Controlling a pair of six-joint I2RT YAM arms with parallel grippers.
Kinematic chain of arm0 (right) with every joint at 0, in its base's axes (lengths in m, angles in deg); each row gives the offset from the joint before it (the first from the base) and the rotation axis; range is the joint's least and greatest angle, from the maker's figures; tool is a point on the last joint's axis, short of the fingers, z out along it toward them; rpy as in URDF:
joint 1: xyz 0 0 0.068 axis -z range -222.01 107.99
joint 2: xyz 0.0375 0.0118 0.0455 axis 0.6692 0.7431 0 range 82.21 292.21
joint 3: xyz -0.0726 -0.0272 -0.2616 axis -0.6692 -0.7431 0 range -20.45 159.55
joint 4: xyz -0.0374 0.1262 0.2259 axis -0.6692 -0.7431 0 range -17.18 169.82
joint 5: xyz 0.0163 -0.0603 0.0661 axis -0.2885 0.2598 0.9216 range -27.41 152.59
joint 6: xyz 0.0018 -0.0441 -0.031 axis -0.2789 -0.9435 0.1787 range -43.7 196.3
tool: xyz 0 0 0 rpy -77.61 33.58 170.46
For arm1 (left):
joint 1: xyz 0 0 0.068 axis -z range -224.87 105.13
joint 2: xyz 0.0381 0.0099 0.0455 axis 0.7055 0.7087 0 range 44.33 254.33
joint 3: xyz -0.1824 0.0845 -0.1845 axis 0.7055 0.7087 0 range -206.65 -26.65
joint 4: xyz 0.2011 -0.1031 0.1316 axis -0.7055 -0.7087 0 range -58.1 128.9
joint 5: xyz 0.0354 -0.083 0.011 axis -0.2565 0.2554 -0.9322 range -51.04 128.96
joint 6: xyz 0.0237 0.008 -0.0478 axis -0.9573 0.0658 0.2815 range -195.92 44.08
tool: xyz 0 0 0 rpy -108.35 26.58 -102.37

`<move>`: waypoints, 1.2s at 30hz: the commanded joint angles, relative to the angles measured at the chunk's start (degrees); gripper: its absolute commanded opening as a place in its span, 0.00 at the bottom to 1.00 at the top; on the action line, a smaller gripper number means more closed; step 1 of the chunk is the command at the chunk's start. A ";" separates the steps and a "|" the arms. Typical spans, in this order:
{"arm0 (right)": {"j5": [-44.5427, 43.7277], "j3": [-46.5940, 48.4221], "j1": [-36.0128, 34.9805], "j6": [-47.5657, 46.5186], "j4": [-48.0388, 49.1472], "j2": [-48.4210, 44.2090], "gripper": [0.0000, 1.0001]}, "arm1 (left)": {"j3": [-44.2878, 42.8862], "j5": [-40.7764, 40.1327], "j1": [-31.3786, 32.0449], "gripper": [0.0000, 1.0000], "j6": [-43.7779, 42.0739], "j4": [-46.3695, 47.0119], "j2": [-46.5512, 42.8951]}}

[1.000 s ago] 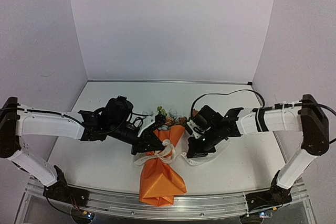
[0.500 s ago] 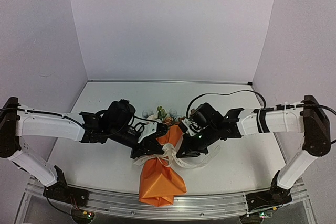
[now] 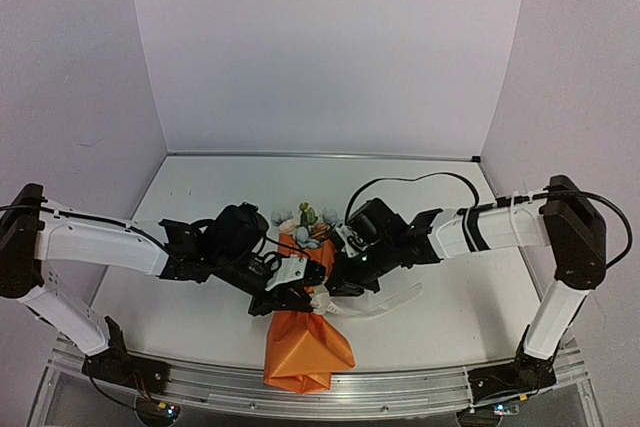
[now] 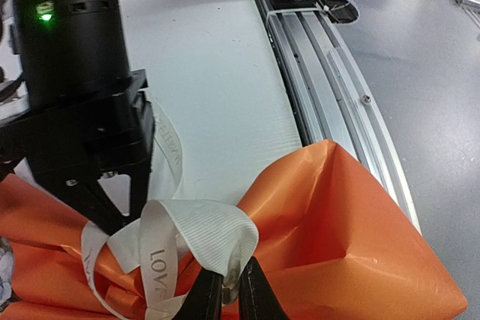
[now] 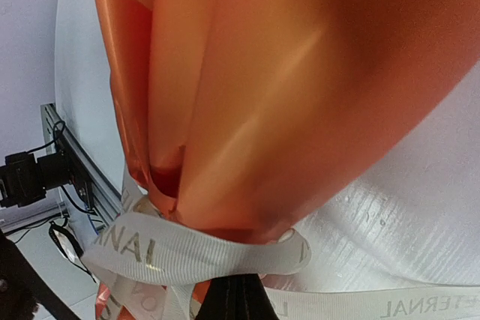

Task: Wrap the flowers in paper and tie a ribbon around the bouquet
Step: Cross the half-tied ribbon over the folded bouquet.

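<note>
Between the two pairs of fingertips, the ribbon sat looped around the pinched waist of the bouquet, its cream weave printed with grey letters. The left gripper had its fingers clenched on a fold of that loop, the two tips pressed together with the fabric bulging out just above them. The right gripper was likewise clamped tight, its dark tips meeting right under a band of ribbon that crossed the underside of the cone; it appeared to be nipping that band. Seen from the left wrist, the right gripper's fingers came down into the knot from the opposite side, touching the ribbon just beyond the left tips.

Beyond the left fingertips, the orange paper flared out into a wide, creased tail toward the near edge. Over the right fingertips, the same paper rose in long glossy folds, filling most of that view. A loose end of ribbon trailed flat away from the right fingers, out to the robot's right.

From above, the flowers poked out of the far end of the cone, past both grippers, with pale heads and a bit of green showing. The bundle lay on the white table, pointing away from the arm bases. Behind the left fingers ran the metal rail at the table's near edge.
</note>
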State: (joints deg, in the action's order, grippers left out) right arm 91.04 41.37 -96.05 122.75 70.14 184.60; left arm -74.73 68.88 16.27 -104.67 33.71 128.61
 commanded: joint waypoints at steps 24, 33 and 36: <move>-3.70 2.68 -0.26 -3.41 3.52 2.23 0.00 | -4.22 -2.48 1.61 0.56 -4.02 0.94 -3.45; -4.17 2.71 -0.41 -4.58 2.49 1.86 0.00 | -1.73 -4.37 1.37 0.52 4.61 6.88 -5.91; -4.03 3.03 -0.47 -4.70 2.31 1.96 0.00 | -3.42 -8.59 1.26 0.53 5.90 5.61 -3.82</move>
State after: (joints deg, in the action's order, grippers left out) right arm 88.10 41.97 -96.11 119.36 72.46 186.04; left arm -76.63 64.96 17.61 -102.88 37.04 123.87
